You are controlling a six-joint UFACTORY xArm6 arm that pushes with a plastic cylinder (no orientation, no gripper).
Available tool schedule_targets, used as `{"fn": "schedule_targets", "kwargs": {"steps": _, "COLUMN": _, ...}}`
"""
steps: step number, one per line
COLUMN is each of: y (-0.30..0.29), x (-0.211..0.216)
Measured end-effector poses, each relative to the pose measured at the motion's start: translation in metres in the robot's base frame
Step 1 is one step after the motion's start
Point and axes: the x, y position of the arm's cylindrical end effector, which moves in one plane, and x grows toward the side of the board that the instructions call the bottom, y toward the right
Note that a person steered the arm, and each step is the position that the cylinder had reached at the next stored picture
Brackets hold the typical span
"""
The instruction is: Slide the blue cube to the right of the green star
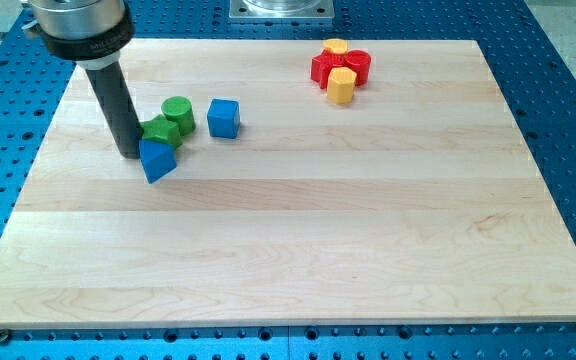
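The blue cube [224, 118] sits on the wooden board at the upper left, a short gap to the view's right of the green cylinder [178, 113]. The green star [161, 131] lies just below and left of that cylinder, touching it. A blue triangular block [157, 160] touches the star's lower edge. My tip [130, 154] stands at the star's left side, touching the blue triangular block's upper left corner, well left of the blue cube.
A cluster at the board's top right holds a red block [322, 69], a red cylinder [356, 65], a yellow block [341, 86] and a smaller yellow block [335, 46]. The board's left edge [38, 160] is near my tip.
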Motion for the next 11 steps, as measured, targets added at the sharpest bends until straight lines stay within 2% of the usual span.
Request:
{"fn": "schedule_targets", "kwargs": {"steps": 1, "y": 0.015, "x": 0.0}}
{"fn": "schedule_targets", "kwargs": {"steps": 2, "y": -0.014, "x": 0.006}}
{"fn": "schedule_targets", "kwargs": {"steps": 3, "y": -0.039, "x": 0.065}}
{"fn": "schedule_targets", "kwargs": {"steps": 4, "y": -0.005, "x": 0.109}}
{"fn": "schedule_targets", "kwargs": {"steps": 5, "y": 0.086, "x": 0.099}}
{"fn": "schedule_targets", "kwargs": {"steps": 6, "y": 0.167, "x": 0.037}}
{"fn": "schedule_targets", "kwargs": {"steps": 7, "y": 0.156, "x": -0.047}}
{"fn": "schedule_targets", "kwargs": {"steps": 8, "y": 0.133, "x": -0.073}}
{"fn": "schedule_targets", "kwargs": {"steps": 9, "y": 0.108, "x": -0.062}}
{"fn": "schedule_targets", "kwargs": {"steps": 10, "y": 0.124, "x": -0.03}}
{"fn": "schedule_targets", "kwargs": {"steps": 11, "y": 0.21, "x": -0.013}}
